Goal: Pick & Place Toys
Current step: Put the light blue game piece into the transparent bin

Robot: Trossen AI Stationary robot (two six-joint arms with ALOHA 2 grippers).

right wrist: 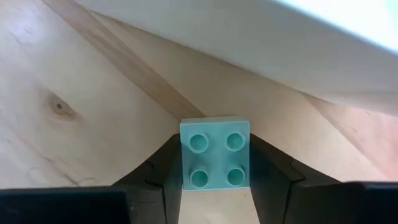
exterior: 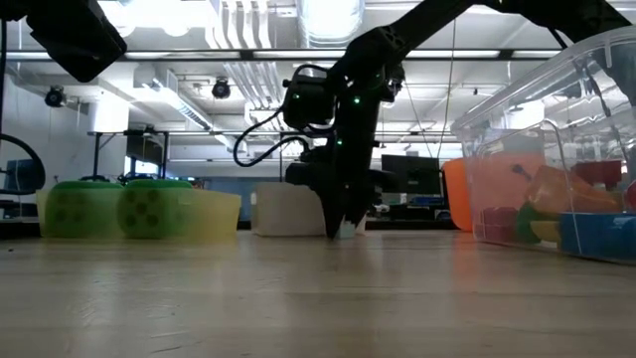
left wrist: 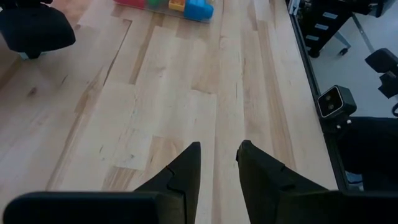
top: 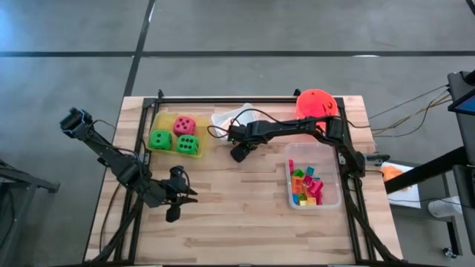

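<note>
Task status: partly complete, as judged from the present layout. Taking the clear tray [top: 335,199] as the landmark, near to far: the clear tray itself holds a heap of small coloured bricks [top: 306,187], so that part of the sorting appears done. The right gripper [top: 239,154] stands near the tray, on the side toward the yellow tray, lowered to the surface [top: 245,215]. Its fingers [right wrist: 163,169] are narrowed to the width of one pale green brick [right wrist: 216,160] and press against both of its side faces; the brick shows four studs and appears to rest on the wood, just beside the white tray [right wrist: 261,37]. This brick is judged to be the piece in hand, gripped but not yet lifted. Farther from the clear tray, the yellow tray [top: 156,122] holds the three dice [top: 185,144], two green and one pink-red. The orange-red bucket [top: 315,100] sits beyond the clear tray at the far edge. Farthest off, the left gripper [left wrist: 217,163] waits over bare wood, its fingers slightly apart with nothing between them. No cards can be made out.
</note>
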